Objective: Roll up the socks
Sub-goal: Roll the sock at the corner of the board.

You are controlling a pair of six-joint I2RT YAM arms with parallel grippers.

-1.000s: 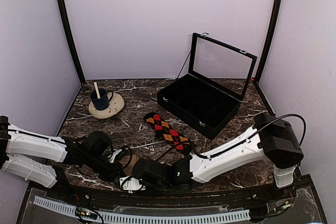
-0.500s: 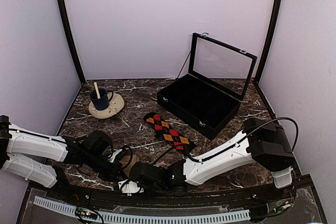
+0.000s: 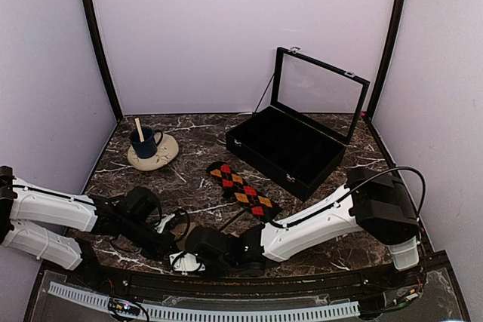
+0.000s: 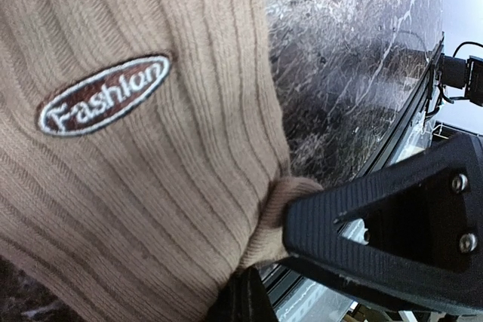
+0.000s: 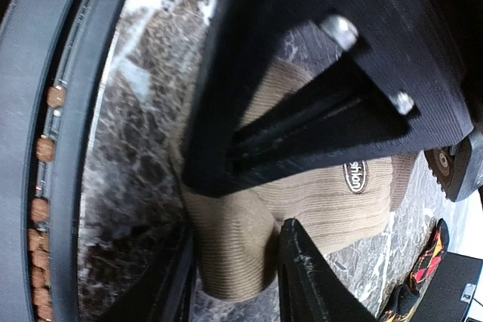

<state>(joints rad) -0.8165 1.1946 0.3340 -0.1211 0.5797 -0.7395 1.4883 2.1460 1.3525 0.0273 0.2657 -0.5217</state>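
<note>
Tan sock (image 5: 317,201): at the near edge of the marble table (image 3: 196,137), just left of centre, wedged between the two grippers.
Tan sock's lie: ribs and oval "Fashion" label (image 4: 106,94) facing up; mostly hidden from above, so heading on the table hard to tell.
Left gripper (image 3: 172,243): pinched tight on a fold at the tan sock's edge.
Right gripper (image 5: 238,239): fingers part-way apart, astride the sock's folded end, fabric filling the gap between them.
Argyle sock (image 3: 241,190): flat and apart from both grippers, mid-table; long axis diagonal, one end toward the far left, the other toward the near right beside the right arm.
Near edge: black rail (image 3: 264,280) right behind the grippers, almost no room on that side.
Open room: bare marble left of the argyle sock and along the far wall.
Right side: black box (image 3: 264,160), glass lid raised, near the argyle sock's far end.
Far left: blue mug (image 3: 143,142) on a saucer (image 3: 164,154), well apart from the socks.
</note>
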